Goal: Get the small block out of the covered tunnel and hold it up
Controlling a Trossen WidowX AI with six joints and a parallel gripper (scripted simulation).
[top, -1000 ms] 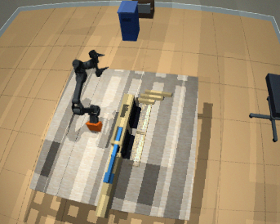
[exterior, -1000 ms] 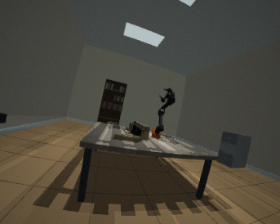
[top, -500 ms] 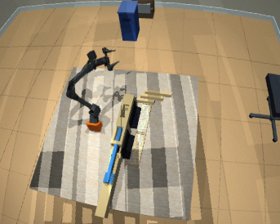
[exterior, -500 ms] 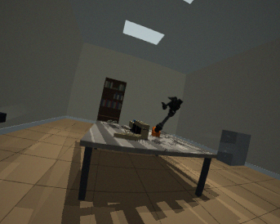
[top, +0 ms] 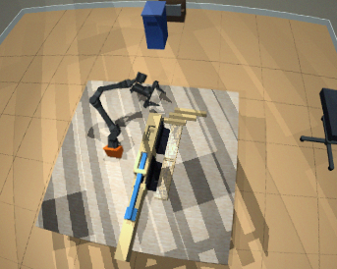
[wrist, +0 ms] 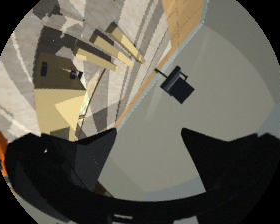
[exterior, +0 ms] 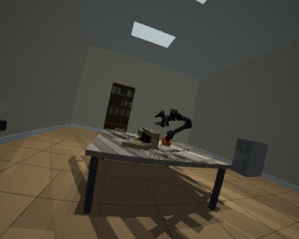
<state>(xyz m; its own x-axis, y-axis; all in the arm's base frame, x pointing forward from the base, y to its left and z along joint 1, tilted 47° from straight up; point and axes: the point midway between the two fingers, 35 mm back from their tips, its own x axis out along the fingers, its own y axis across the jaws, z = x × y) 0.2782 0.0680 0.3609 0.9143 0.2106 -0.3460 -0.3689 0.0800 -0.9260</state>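
The tan covered tunnel (top: pixel 153 124) (wrist: pixel 61 111) stands on the table, its long body running toward the front in the top view. A long blue bar (top: pixel 136 188) lies along it, passing a pale yellow-green frame (top: pixel 137 170) and ending in a wider blue piece. I cannot tell whether this is the cage's handle. The block is hidden. My gripper (top: pixel 159 95) (exterior: pixel 156 119) (wrist: pixel 149 131) is open and empty, raised above the table beyond the tunnel's far end and apart from it. In the wrist view the tunnel is left of the fingers.
Several loose tan rods (top: pixel 189 117) (wrist: pixel 125 42) lie near the tunnel's far end. Dark blocks (top: pixel 162 140) and a pale speckled strip (top: pixel 165 172) lie along its right side. The orange arm base (top: pixel 113 151) (exterior: pixel 166 139) is left of the tunnel in the top view.
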